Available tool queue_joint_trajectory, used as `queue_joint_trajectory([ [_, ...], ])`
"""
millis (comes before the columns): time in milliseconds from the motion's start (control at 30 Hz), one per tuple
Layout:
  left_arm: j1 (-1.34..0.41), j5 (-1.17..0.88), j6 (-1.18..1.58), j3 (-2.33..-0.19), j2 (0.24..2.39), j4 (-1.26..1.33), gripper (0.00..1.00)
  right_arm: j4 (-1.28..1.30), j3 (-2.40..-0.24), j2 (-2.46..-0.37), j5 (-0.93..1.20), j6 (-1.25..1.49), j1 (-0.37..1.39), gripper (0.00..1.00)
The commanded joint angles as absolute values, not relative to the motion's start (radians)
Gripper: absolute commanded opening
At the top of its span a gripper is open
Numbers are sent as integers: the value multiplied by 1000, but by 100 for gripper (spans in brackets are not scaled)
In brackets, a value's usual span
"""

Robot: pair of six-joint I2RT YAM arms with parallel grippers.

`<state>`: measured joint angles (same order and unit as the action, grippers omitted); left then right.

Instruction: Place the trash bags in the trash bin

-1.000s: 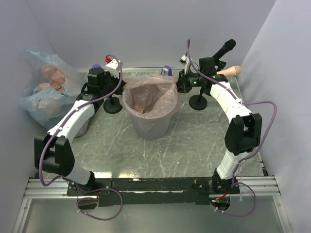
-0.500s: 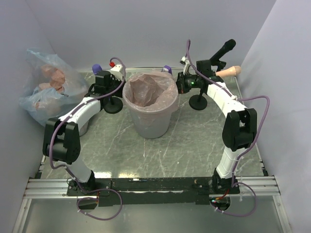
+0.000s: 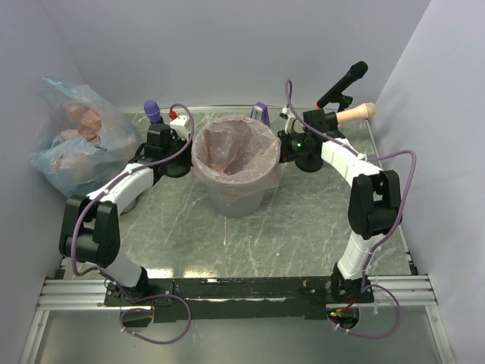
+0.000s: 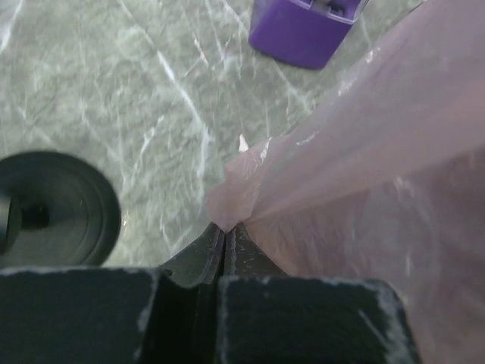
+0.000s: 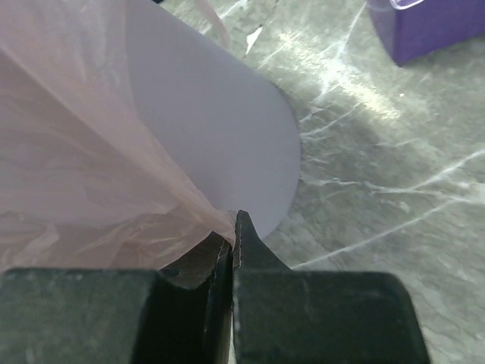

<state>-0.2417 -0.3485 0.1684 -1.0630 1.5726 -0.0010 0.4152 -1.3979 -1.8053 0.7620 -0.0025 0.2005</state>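
Observation:
A round grey trash bin (image 3: 235, 199) stands mid-table, lined with a thin pink trash bag (image 3: 233, 154) draped over its rim. My left gripper (image 3: 186, 149) is shut on the bag's left edge beside the rim; in the left wrist view the pink film (image 4: 364, 152) is pinched at the gripper's tips (image 4: 225, 227). My right gripper (image 3: 282, 148) is shut on the bag's right edge; in the right wrist view the film (image 5: 83, 167) runs into the gripper's tips (image 5: 231, 227) beside the grey bin wall (image 5: 220, 129).
A clear plastic bag (image 3: 72, 140) of pinkish items fills the back left corner. A small purple box (image 3: 261, 111) sits behind the bin, also in the left wrist view (image 4: 303, 26). Two black round-based stands flank the bin (image 3: 176, 167) (image 3: 311, 159). A microphone (image 3: 345, 82) stands back right.
Both grippers have come down from above the rim to the bin's sides, drawing the pink bag's edges down over the rim. The bag's mouth now lies spread open.

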Motion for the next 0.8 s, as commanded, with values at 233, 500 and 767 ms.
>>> queue_joint_trajectory([
  [233,-210,-293,100,-962,1454,-72,1,437,-1309,-1655,681,-83,204,0],
  [500,-186,-359,-24,-887,1339,-60,35,451,-1264,-1517,698,-135,180,31],
  [767,-158,-345,-311,-850,1046,-242,66,607,-1243,-1306,719,-354,155,53],
])
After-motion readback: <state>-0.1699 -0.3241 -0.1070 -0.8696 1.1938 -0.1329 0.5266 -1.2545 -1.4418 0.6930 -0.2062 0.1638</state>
